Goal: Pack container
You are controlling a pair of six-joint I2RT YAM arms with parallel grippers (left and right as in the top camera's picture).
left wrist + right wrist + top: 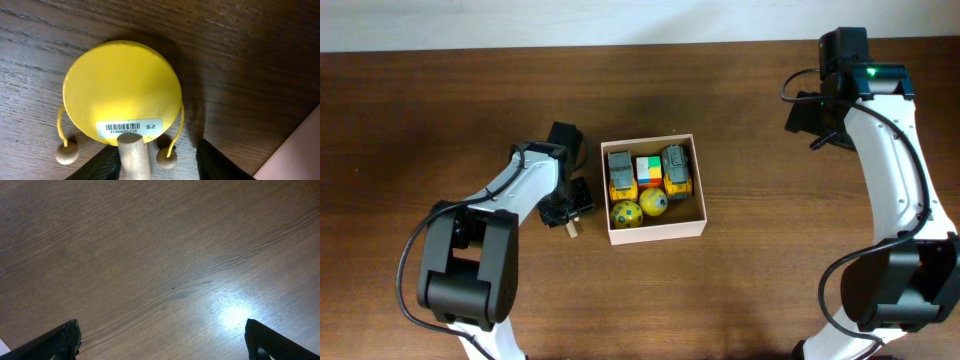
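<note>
Dark brown wood-grain table pretty much everywhere, grain lines easily seen up close in both wrist views. A pale strip is seen past the table's 12 o'clock edge; what it is can't be told. A bright glare patch is caught on the wood under the right arm.

The container is parked near the middle of the table, white walls, tan inside. Packed in it: two yellow-and-grey trucks at the 12 o'clock side with a coloured cube between them, and two yellow balls at the 6 o'clock side.

The left gripper is found just at 9 o'clock of the container, low over a yellow drum lying flat on the wood, barcode sticker up, bead on a string at each side. The wooden handle is straddled by the fingers – jaws roughly half open, a gap left on one side, nothing clamped.

The right gripper is spread fully wide over bare wood, off at 2 o'clock from the container and well apart – nothing held.
</note>
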